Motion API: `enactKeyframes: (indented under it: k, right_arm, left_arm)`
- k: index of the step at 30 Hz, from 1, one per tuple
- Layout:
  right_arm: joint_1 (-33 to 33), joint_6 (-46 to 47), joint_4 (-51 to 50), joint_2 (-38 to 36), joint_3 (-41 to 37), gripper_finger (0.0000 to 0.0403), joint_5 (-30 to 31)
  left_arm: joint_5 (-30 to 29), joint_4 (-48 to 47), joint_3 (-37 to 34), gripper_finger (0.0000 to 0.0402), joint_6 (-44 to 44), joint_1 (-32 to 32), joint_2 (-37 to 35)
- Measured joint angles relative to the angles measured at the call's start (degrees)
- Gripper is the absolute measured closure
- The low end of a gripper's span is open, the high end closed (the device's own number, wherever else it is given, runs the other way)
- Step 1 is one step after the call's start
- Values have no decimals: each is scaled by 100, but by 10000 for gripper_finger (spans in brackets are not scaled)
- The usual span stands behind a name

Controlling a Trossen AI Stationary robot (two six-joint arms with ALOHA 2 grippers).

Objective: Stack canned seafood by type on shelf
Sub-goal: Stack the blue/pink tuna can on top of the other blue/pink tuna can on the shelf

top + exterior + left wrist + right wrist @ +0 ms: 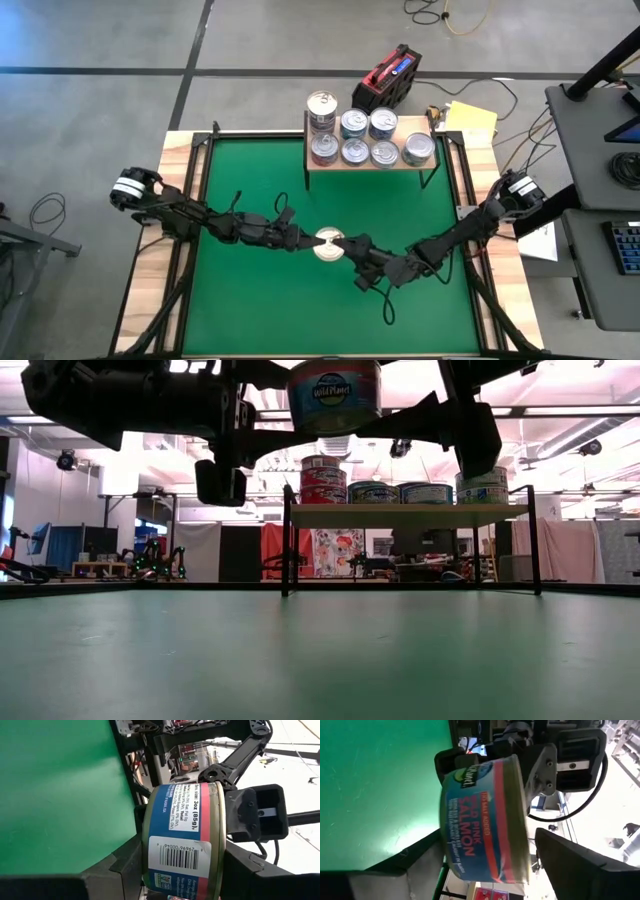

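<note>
Robotics lab or workshop. Bare grey concrete floor [100, 40] with dark tape lines, loose cables [450, 12] lying on it. Table [170, 200] with green mat on metal frame, two dark robot arms mounted on it. Side desk with keyboard [625, 245]. Ceiling lights [600, 445], curtains [340, 550] and more equipment in background.

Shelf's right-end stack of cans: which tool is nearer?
Right. Both tools meet at one raised can over the mat, short of the shelf: the right tool on the side toward that stack, the left tool on the far side.
</note>
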Motion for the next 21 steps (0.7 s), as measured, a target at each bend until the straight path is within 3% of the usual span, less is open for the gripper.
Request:
enactKeyframes:
  k: [7,11,21]
  right_arm:
    - [0,-232,-25,11,-2,178,-4]
    - [2,-313,-23,11,-2,215,-7]
    - [2,-193,-8,11,-7,213,82]
  left_arm:
    - [45,3,-9,226,94,0,-2]
    - [45,22,-11,206,89,0,-7]
    - [43,3,-16,157,574,18,-11]
